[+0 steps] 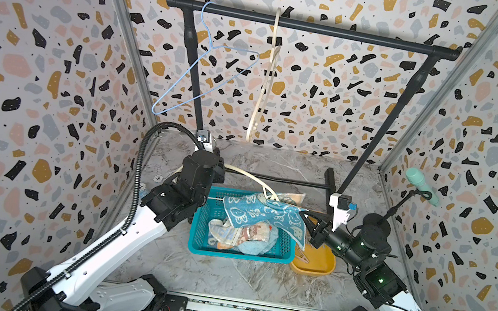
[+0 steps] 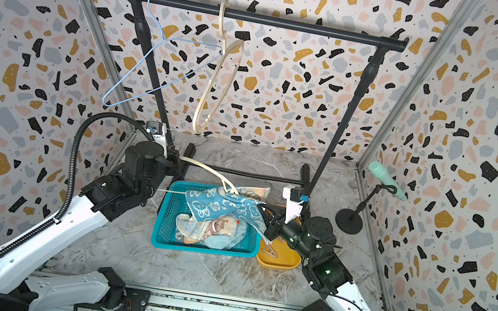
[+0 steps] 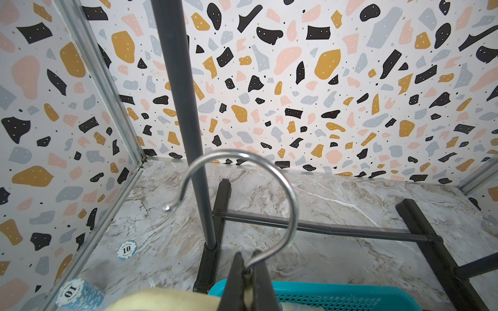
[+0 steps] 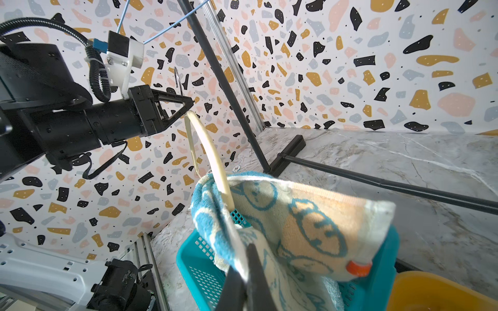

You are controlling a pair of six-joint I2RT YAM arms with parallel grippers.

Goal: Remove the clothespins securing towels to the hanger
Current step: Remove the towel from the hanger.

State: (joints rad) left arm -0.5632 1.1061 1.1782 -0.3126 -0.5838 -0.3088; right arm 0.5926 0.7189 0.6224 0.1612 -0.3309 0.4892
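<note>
We see the black rack [image 1: 310, 28] standing behind both grippers. Under them sits the teal basket [image 1: 200, 223], with a striped towel [image 1: 248, 235] and a pale blue towel [image 1: 254, 249] lying loose inside.

We hold the cream hanger [image 1: 250, 177] flat above the basket with the left gripper. The left gripper [image 3: 247, 273] is pressed together on the bottom of the metal hook [image 3: 239, 154]. The right gripper [image 4: 242, 269] is pressed together on the rabbit towel.

The rabbit towel [image 1: 258, 214] hangs over the hanger between the two grippers, closer to the right one. The yellow bowl [image 1: 318, 264] sits just below the right gripper, with a peach peg [image 1: 301, 257] in it.

Smallest is an orange spot [image 4: 358, 268] on the cloth in the basket. It is below the right gripper and far from the left one. We see only a bit of it, so we cannot tell if it is a peg. We think the right gripper is nearer, but it is busy holding. The hanging cloth may get in the way.
</note>
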